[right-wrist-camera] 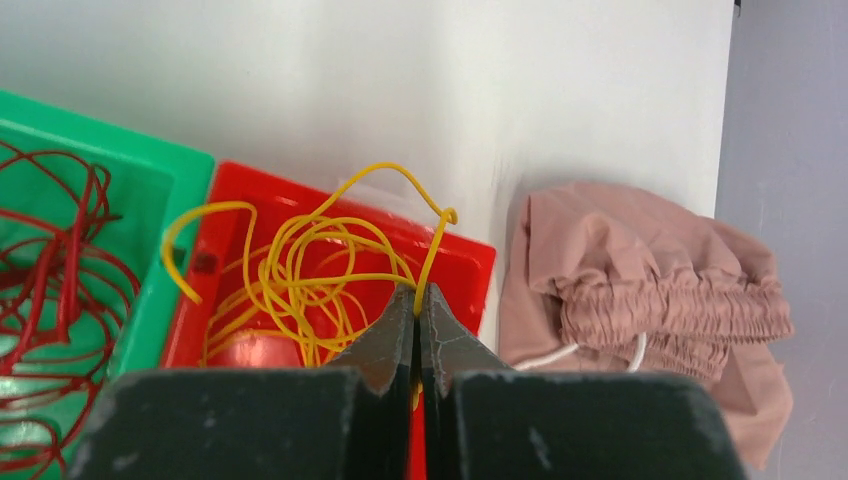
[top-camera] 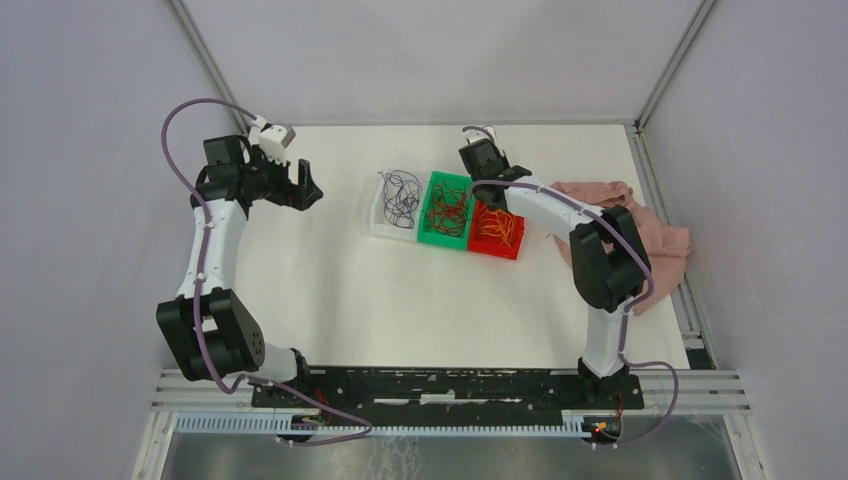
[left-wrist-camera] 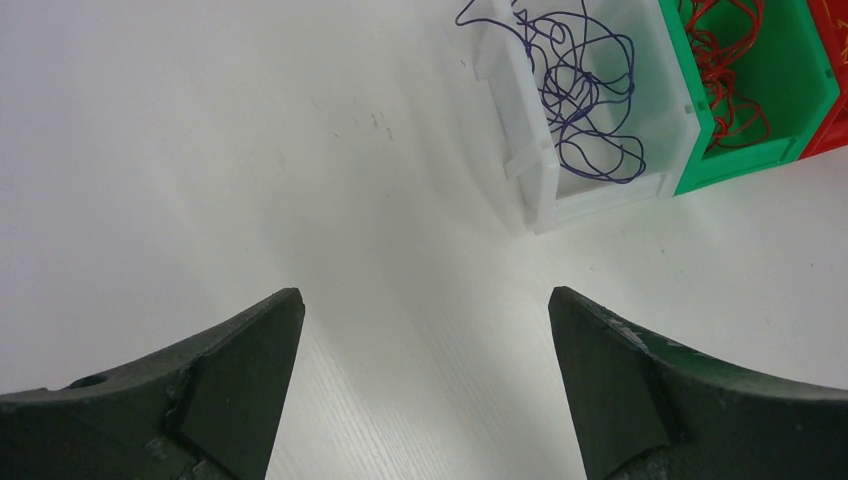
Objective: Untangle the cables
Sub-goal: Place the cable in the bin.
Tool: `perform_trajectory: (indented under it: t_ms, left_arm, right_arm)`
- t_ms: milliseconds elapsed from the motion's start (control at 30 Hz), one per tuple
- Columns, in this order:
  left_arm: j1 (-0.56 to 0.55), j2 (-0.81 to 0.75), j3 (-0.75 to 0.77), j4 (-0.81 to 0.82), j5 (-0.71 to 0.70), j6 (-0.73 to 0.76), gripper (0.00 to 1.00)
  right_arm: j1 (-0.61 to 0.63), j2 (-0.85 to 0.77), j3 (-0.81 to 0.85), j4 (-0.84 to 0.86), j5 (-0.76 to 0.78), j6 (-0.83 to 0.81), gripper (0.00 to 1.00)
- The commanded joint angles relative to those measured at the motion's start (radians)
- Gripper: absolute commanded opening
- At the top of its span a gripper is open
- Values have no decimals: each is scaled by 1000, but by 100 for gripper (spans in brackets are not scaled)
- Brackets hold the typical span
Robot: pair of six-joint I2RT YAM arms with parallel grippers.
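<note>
Pinching yellow cable (right-wrist-camera: 434, 250) above red bin (right-wrist-camera: 460, 258): right gripper (right-wrist-camera: 417, 300); left gripper (left-wrist-camera: 425, 292) gaping over table (left-wrist-camera: 200, 150).

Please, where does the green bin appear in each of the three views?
Top external: green bin at centre, between two other bins.
Left wrist: green bin at upper right.
Right wrist: green bin at left edge.
Shared landmark: the red bin beside it, in all three.
</note>
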Motion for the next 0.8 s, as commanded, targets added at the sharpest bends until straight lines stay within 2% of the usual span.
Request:
perform_trajectory:
  t_ms: [0,233,333,367,433,600,667,767]
  left_arm:
    - [9,-41,-3,42,16,-18,99]
    - [14,-38,-9,43,20,-14,99]
    - [14,-26,-7,44,25,-13,99]
    - [14,-19,-4,46,25,-15,99]
    - [15,-4,6,45,23,-28,99]
    - [14,2,19,38,25,-44,99]
    - [15,-8,19,38,23,-45,99]
    - [14,-24,18,37,21,-43,99]
  right_arm:
    - [0,94,118,-16,48,-37,0]
    - [3,183,127,-42,-17,-18,4]
    - [2,178,115,-52,-38,-10,11]
    - [2,165,110,-56,-46,-3,17]
    - [3,126,108,-66,-62,13,36]
    - [0,-22,106,-80,-116,37,64]
    - [0,-76,108,-88,-131,40,71]
    - [-2,-141,115,-119,-141,48,75]
